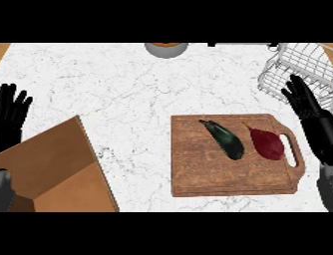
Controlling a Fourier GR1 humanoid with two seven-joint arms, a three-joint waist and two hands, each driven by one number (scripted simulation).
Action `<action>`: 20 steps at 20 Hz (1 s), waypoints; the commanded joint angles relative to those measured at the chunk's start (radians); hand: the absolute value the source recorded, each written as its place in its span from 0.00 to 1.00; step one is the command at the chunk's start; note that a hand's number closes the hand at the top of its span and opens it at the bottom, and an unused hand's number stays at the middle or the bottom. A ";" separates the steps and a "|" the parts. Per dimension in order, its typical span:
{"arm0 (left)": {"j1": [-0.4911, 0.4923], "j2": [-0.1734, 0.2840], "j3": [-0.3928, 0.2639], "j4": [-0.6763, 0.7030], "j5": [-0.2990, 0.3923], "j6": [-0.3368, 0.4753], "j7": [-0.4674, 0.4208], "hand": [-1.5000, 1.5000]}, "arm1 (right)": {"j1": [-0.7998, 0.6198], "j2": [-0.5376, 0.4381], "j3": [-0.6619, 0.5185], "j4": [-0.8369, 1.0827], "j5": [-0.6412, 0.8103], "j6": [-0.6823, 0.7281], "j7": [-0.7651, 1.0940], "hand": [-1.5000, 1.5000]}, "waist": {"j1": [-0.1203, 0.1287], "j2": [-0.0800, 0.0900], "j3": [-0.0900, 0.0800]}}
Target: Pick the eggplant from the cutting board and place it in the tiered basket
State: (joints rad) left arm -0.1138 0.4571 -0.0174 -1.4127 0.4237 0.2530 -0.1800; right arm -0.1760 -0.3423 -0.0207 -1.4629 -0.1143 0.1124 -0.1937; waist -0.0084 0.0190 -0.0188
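A white marble counter [125, 94] with fine grey veins is filling the view from above, with strips of wooden surface showing at the far left and far right corners. Nearest the viewer, at the lower left, a brown cardboard box [55, 167] is sitting at an angle with its top open. Beside it, the left hand [4, 122] is resting near the left edge with its fingers straight and pointing away, holding nothing. Right of centre, a wooden cutting board [199, 172] with a handle slot on its right side is lying flat on the counter. The eggplant [225, 138], dark and glossy, is lying on the board's far half, slanting from upper left to lower right. Just beside it, to the right and apart from it, a dark red vegetable [267, 143] is lying on the same board. The right hand [305, 102] is hovering open past the board's right edge, fingers straight, gripping nothing. Behind that hand, a white wire tiered basket [302, 62] is standing at the far right. At the far edge, a grey bowl [166, 49] is partly showing.
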 commanded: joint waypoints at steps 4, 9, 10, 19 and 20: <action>-0.043 -0.030 -0.167 -0.003 -0.070 -0.096 0.034 0.50 | -0.145 0.176 0.206 0.151 0.088 -0.059 0.285 0.00 | 0.041 -0.005 0.017; -0.071 -0.067 -0.302 -0.026 -0.088 -0.153 0.102 0.50 | -0.247 0.326 0.258 0.349 0.147 -0.155 0.449 0.00 | 0.054 0.011 0.017; -0.050 -0.079 -0.309 -0.029 -0.080 -0.161 0.096 0.50 | -0.261 0.335 0.239 0.374 0.096 -0.167 0.409 0.00 | 0.053 0.004 0.019; -0.040 -0.093 -0.318 -0.004 -0.115 -0.111 0.108 0.50 | -0.534 0.205 0.356 0.373 0.262 -0.113 0.509 0.00 | 0.013 -0.017 0.015; -0.043 -0.076 -0.311 -0.021 -0.095 -0.137 0.117 0.50 | -0.597 0.156 0.362 0.379 0.269 -0.047 0.557 0.00 | 0.019 -0.018 0.013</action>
State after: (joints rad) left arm -0.2111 0.5105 -0.2164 -1.4573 0.3380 0.1224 -0.0370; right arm -0.6371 -0.1077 0.3009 -1.0935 0.0949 -0.0178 0.2492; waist 0.0223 -0.0074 0.0214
